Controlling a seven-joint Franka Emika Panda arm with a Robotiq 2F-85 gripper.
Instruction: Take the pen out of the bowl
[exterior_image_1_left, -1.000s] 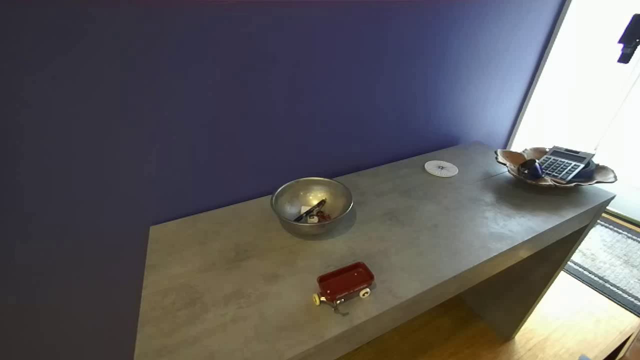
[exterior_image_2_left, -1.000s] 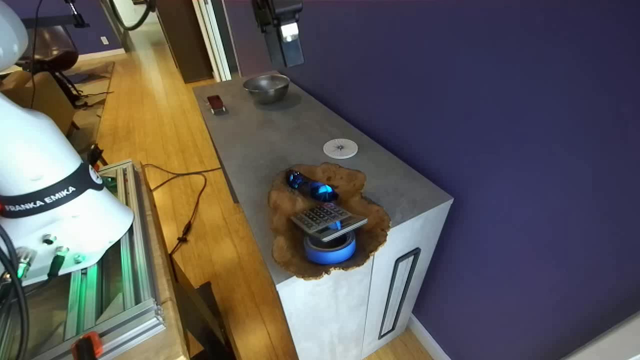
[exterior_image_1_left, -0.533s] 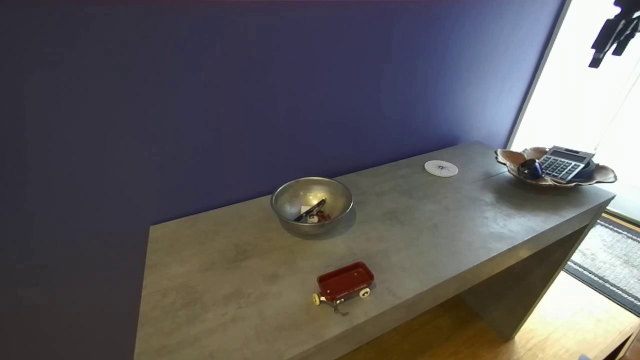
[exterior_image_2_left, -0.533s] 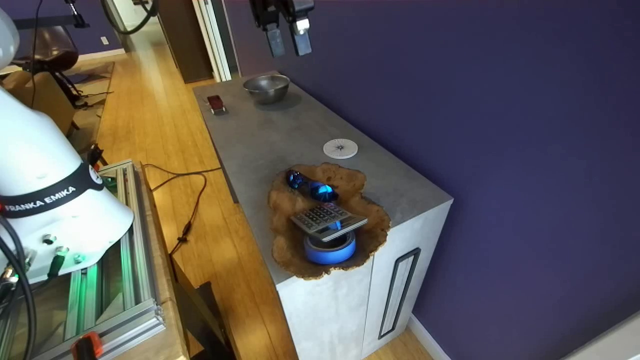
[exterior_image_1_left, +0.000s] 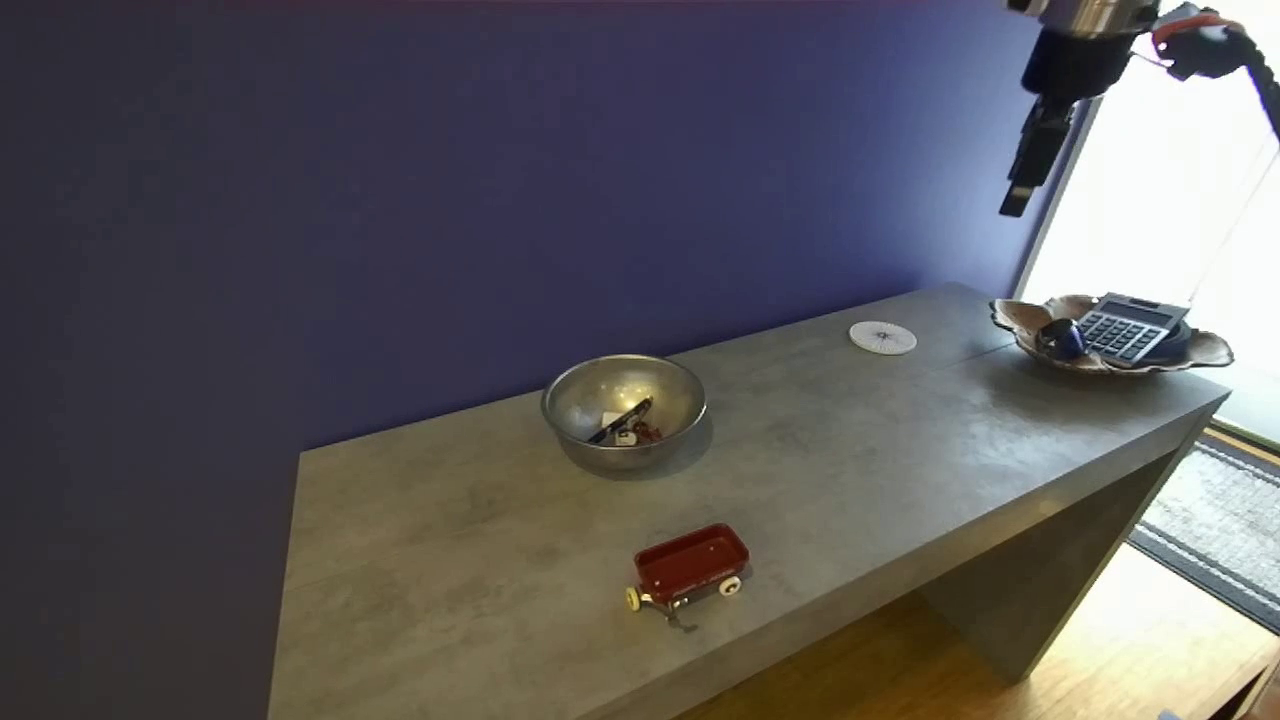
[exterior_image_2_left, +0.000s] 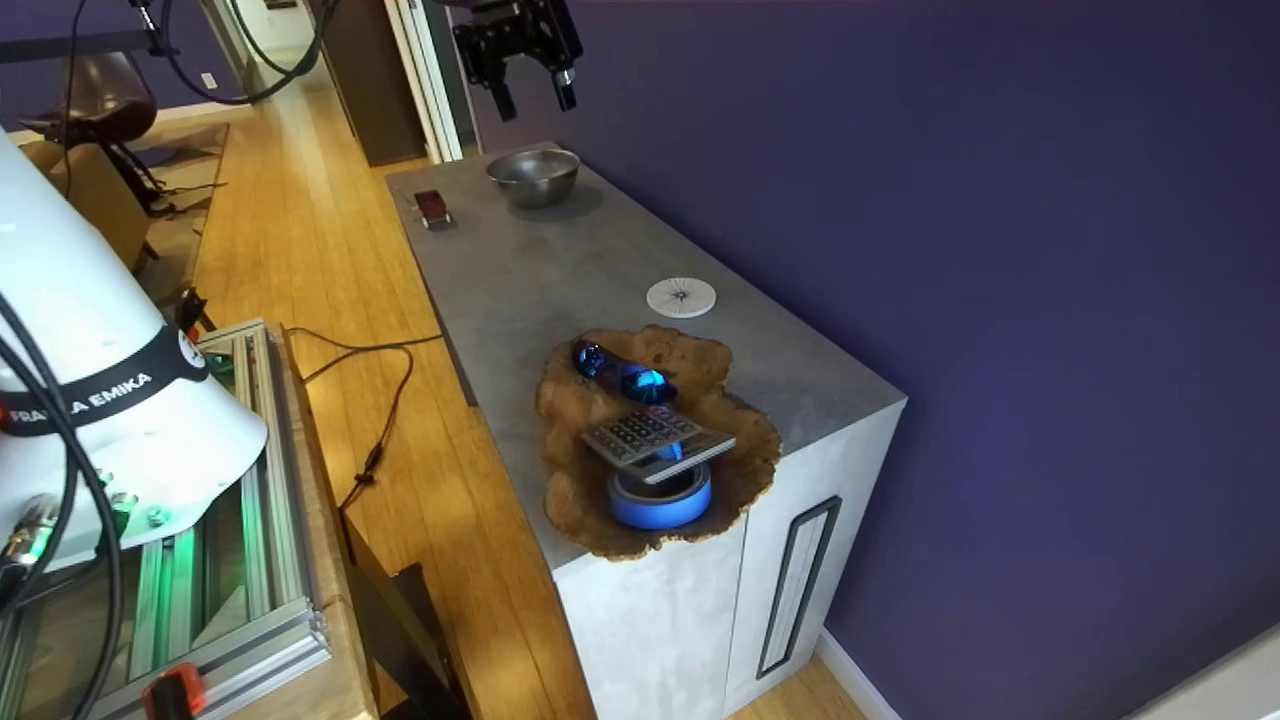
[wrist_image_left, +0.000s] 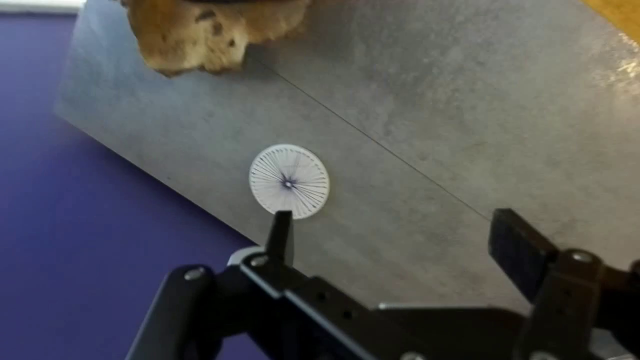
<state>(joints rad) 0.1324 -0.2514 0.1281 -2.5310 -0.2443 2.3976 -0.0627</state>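
Note:
The pen (exterior_image_1_left: 622, 421) is a slender dark stick lying tilted inside the bowl, beside small white and reddish items. The bowl (exterior_image_1_left: 610, 458) is round, shiny silver metal and stands near the wall on the grey counter. The bowl also shows in an exterior view (exterior_image_2_left: 534, 186), where its inside and the pen are hidden. My gripper (exterior_image_1_left: 1016, 200) is in the air, high above the counter and well apart from the bowl. Its fingers are spread with nothing between them in an exterior view (exterior_image_2_left: 538, 106) and in the wrist view (wrist_image_left: 393, 214). The pen and bowl are out of the wrist view.
A small red toy wagon (exterior_image_1_left: 690, 565) stands near the counter's front edge. A white round disc (exterior_image_1_left: 883, 337) lies flat near the wall; it is also in the wrist view (wrist_image_left: 290, 180). A wooden dish (exterior_image_2_left: 575, 500) holds a calculator, sunglasses and blue tape. A purple wall backs the counter.
My gripper has come further into view, moving toward the bowl's end of the counter and lower, and has turned. Its fingers show apart. The pen, bowl and wagon have not moved.

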